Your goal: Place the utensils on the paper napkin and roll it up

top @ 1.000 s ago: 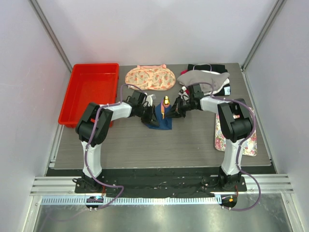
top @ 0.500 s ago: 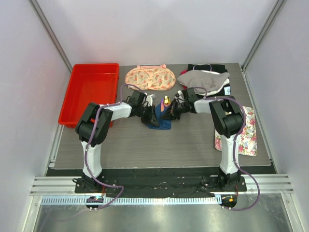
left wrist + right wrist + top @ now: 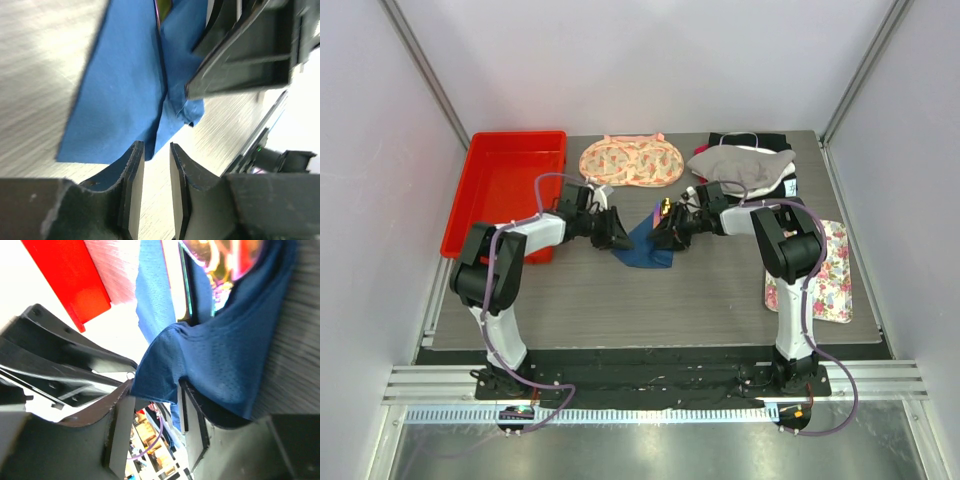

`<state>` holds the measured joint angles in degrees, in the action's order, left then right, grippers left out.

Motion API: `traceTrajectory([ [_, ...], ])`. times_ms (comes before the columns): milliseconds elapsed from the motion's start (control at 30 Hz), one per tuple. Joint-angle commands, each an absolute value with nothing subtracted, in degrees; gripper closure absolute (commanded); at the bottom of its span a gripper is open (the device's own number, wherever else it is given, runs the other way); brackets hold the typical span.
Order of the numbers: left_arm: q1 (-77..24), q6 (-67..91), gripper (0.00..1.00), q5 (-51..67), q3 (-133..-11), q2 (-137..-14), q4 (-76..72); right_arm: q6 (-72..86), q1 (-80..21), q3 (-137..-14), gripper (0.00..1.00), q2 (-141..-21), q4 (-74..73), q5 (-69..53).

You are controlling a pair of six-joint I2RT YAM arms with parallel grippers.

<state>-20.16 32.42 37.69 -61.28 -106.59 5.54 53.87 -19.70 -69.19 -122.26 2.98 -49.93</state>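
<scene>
The dark blue paper napkin [image 3: 642, 248] lies crumpled and partly folded at mid table. The utensils [image 3: 664, 209], with a yellowish end and a purple-pink piece, sit at its far right edge. My left gripper [image 3: 612, 233] is just left of the napkin, its jaws a little apart and empty in the left wrist view [image 3: 155, 146], with the napkin [image 3: 130, 85] right ahead. My right gripper [image 3: 666, 230] is at the napkin's right side. In the right wrist view its jaws [image 3: 155, 390] stand apart, with the napkin [image 3: 225, 355] draped over one finger and the utensils [image 3: 230, 260] beyond.
A red tray [image 3: 505, 190] stands at the back left. A peach floral cloth [image 3: 631, 160] and a pile of grey and dark cloths [image 3: 745, 165] lie at the back. A white floral mat [image 3: 825, 275] lies at the right under the right arm.
My left gripper has drawn back to the left, off the napkin. The napkin now lies more spread out. My right gripper has stayed at the napkin's right edge by the utensils.
</scene>
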Motion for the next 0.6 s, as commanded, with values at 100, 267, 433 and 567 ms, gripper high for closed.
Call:
traceTrajectory([
  [100, -18.46, 38.32, 0.61, 39.38, -63.36, -104.76, 0.26, 50.89, -21.00, -69.52, 0.50, -122.34, 0.36, -47.46],
  [267, -18.37, 41.30, 0.56, 38.85, -67.58, -107.13, -2.46, 48.34, -21.36, -70.75, 0.40, -122.96, -4.12, -48.16],
  [433, -19.24, 42.10, 0.62, 39.55, -71.80, -110.47, -2.46, 47.02, -21.62, -70.75, 0.47, -122.87, -5.27, -47.46],
  [567, -21.53, 41.13, 0.71, 39.20, -72.51, -111.88, -0.35, 45.79, -21.80, -70.49, 0.54, -123.05, -6.59, -46.94],
])
